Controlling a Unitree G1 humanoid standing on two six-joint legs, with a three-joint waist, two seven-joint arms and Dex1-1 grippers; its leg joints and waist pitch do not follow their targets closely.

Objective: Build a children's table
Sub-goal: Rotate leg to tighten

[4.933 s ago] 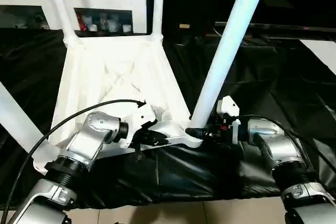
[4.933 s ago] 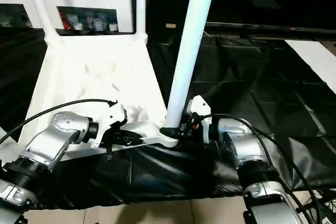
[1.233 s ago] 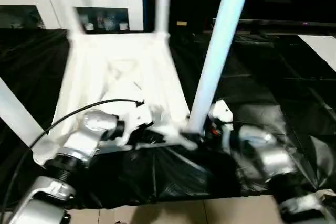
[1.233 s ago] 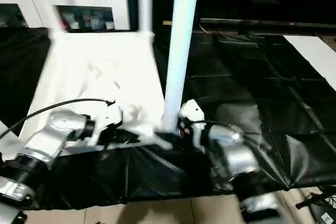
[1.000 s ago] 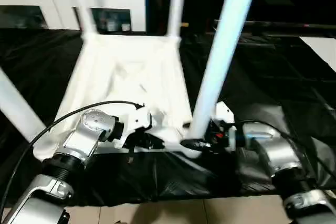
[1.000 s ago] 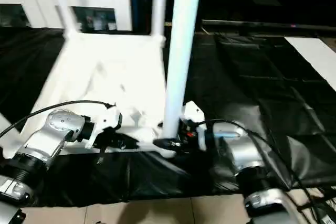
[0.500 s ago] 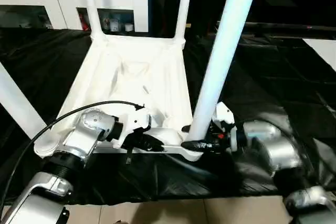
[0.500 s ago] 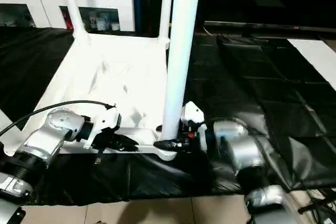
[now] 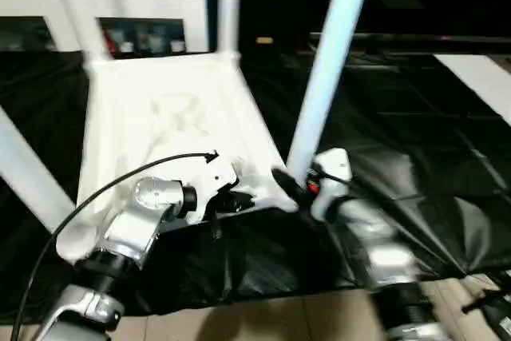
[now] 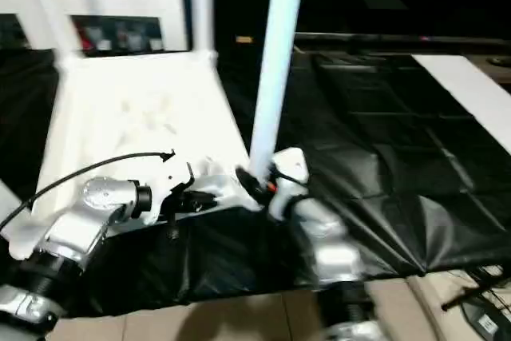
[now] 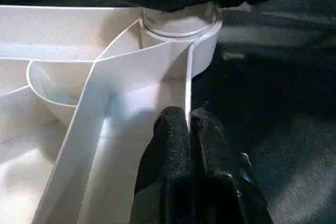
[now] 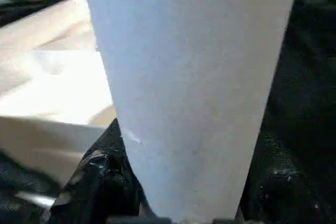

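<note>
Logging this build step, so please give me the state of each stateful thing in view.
table top: upside down, ribs facing up.
near right leg: upright in its corner socket.
left gripper: shut on the rim.
right gripper: shut on near right leg.

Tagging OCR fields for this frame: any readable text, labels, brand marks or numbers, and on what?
None readable.
Table top and legs: plain white, no marks seen.
Items behind the cabinet's glass doors: too blurred to read.
Right gripper housing: a small red spot, no legible characters.
</note>
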